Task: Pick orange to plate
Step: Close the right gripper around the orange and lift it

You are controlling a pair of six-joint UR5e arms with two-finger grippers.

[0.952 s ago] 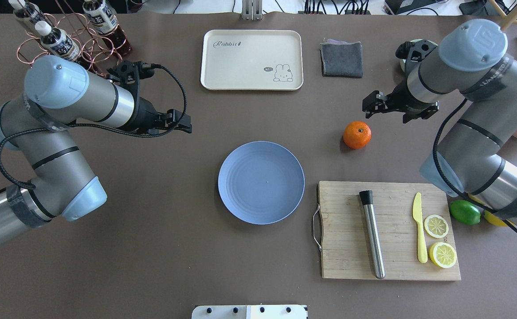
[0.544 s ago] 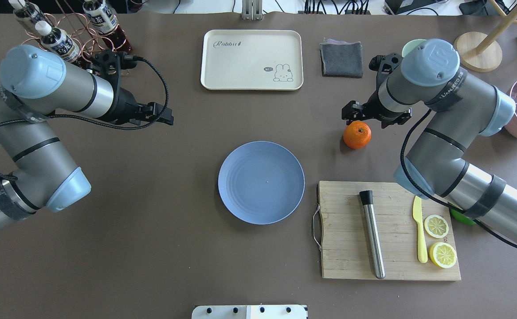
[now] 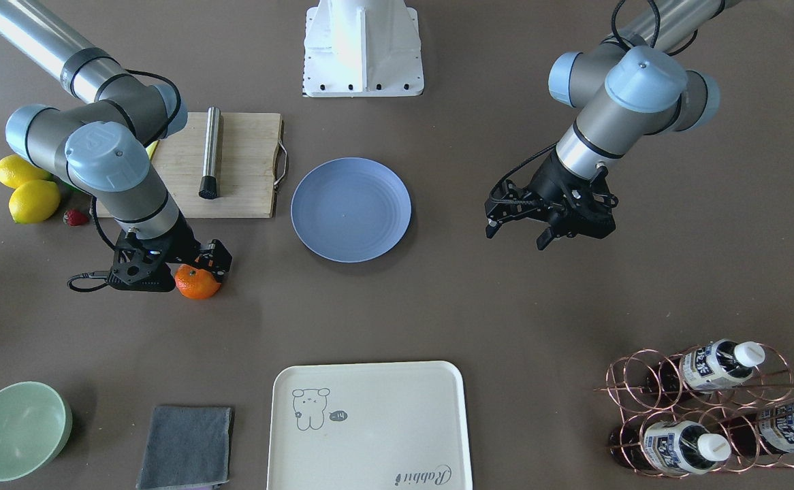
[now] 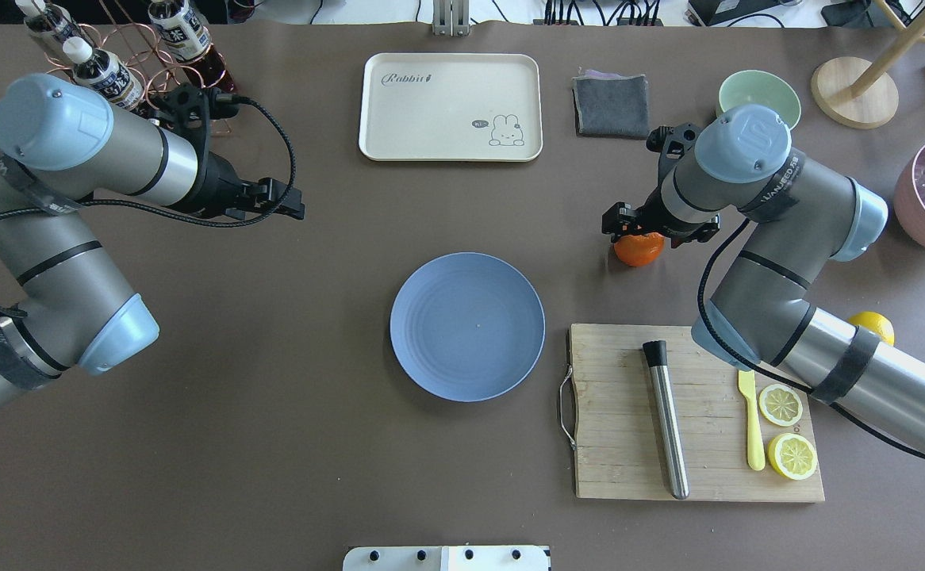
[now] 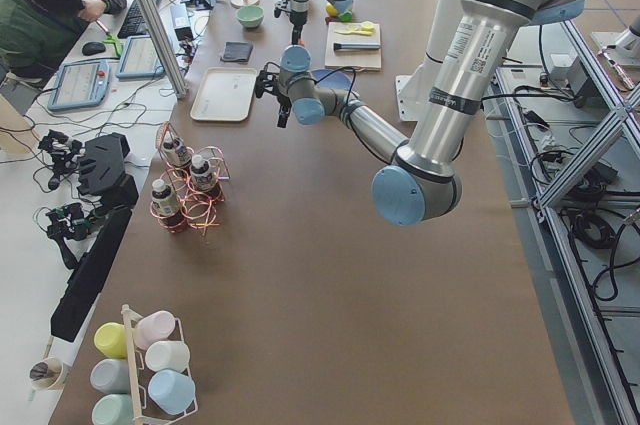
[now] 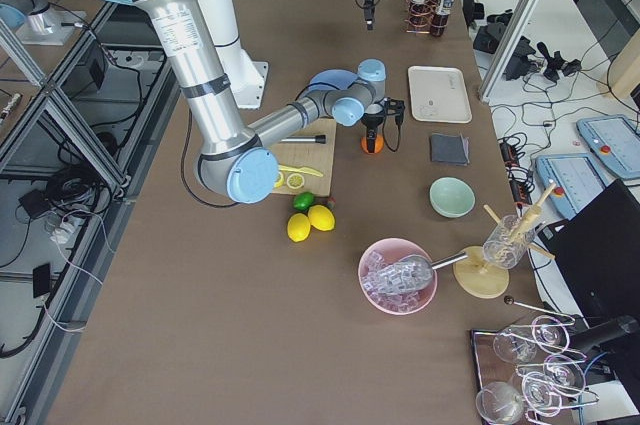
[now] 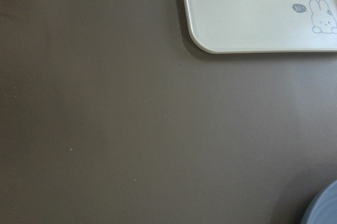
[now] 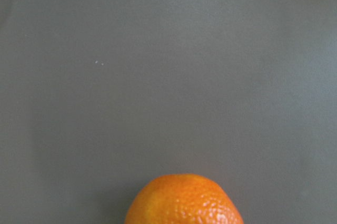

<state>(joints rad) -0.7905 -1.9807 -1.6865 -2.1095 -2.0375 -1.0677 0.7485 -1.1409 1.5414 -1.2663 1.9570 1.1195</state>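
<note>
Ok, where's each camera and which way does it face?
Front: across table, facing robot; both arms.
Overhead: behind robot, looking down; both arms.
Left side: table's left end; left arm nearest.
Right side: right end; right arm nearest.
Left wrist: down at tray corner; no body.
Right wrist: above orange, also seen overhead; no body.
</note>
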